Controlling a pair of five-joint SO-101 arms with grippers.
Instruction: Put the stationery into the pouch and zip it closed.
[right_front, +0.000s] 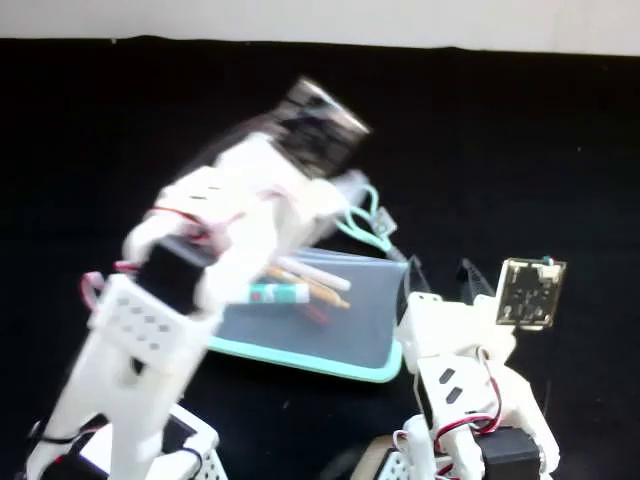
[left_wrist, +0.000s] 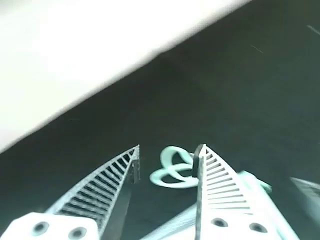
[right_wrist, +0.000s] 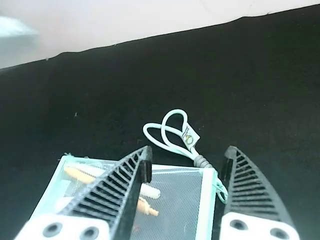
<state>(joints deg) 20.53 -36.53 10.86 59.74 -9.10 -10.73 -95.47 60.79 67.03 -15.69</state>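
At the pouch's (right_front: 370, 310) three-o'clock edge my right fingers (right_wrist: 125, 190) spread to brace it, left fingers (left_wrist: 215, 180) spread by its cord (right_wrist: 199, 161).

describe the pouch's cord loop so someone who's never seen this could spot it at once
On the black table lies a grey mesh pouch with mint-green edging. From one corner a thin mint cord trails onto the table in loops carrying a small tag. It is the only curling thing lying on the table.
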